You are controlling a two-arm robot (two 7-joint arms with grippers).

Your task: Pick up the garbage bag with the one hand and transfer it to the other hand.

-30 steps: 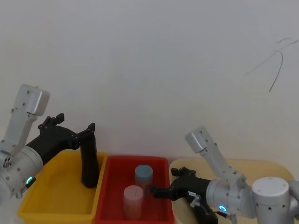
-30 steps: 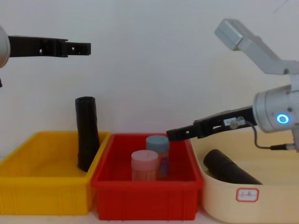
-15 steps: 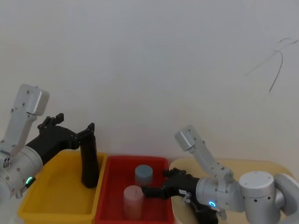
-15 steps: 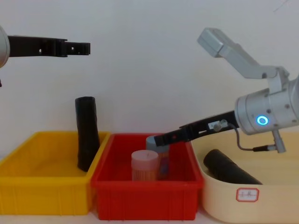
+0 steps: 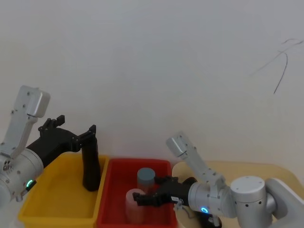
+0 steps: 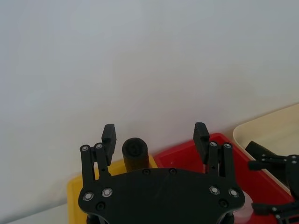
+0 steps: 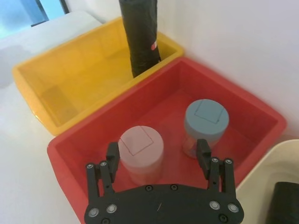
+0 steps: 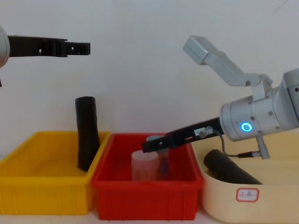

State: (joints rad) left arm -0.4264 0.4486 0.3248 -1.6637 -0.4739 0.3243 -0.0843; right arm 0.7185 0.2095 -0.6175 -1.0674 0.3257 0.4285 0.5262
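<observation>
At the right-hand end of the yellow bin, against the wall nearest the red bin, the garbage bag is shown standing on end, almost upright and tilted slightly. Its upper end rises clear of the bin's rim, while its lower end is hidden behind the bin wall in the chest view.

The left gripper, on the arm with the green ring light, is held level and high above the bag and well apart from it, as seen from the chest. Its fingers are spread wide and nothing is gripped. In the left wrist view the top of the bag is seen beyond and between the fingertips, closer to one of them.

The right gripper, on the arm with the blue ring light, is reached out over the red bin, sloping downward from the arm. Its fingers are likewise parted widely and nothing is held. Beneath it, in the red bin, a pink-lidded jar and a blue-lidded jar are set upright, near each other but not touching. In the right wrist view one jar is seen close to each fingertip.

A second black roll is laid on its side in the cream tub, which stands just beside the red bin on the robot's right.
</observation>
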